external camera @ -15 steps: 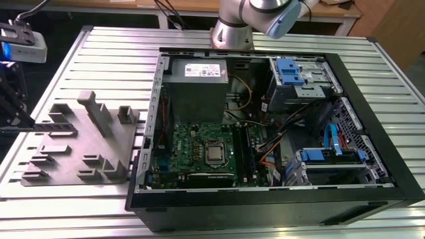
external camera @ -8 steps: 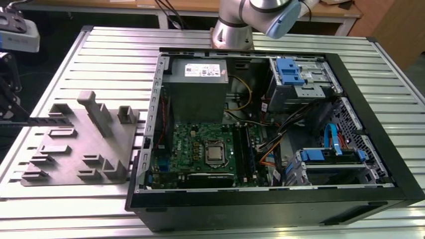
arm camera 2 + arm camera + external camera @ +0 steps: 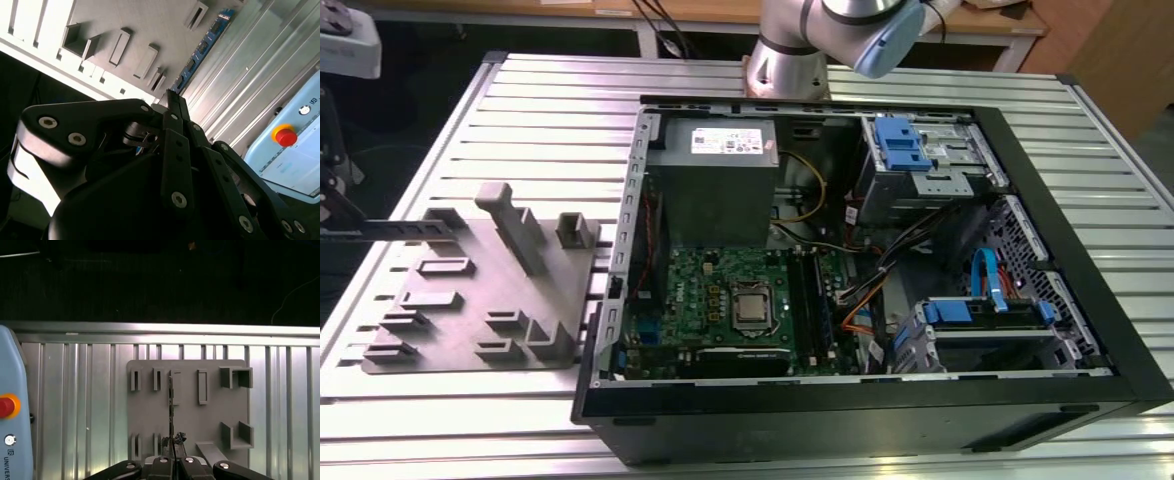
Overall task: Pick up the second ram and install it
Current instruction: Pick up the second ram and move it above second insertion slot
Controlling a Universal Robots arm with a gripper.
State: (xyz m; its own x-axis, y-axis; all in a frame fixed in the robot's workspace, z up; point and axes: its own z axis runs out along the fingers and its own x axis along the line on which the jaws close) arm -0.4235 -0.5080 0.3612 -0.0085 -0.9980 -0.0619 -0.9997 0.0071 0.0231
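Grey plastic tray [image 3: 150, 415] lies under your gripper [image 3: 172, 97], its fingers pinched on one end of the second ram [image 3: 202, 47], which reaches out over the tray's slots at the exterior view's left, well apart from the open computer case [image 3: 854, 420]. You see the ram's blue-green chip face in the second wrist view and its thin edge in the first wrist view. Print marks the white label [image 3: 724, 143] inside the case and the light-blue pendant [image 3: 300, 155] by its red button [image 3: 285, 136].

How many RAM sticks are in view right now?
1: the second ram, held in the gripper at the grey tray. Another may sit hidden in the case.
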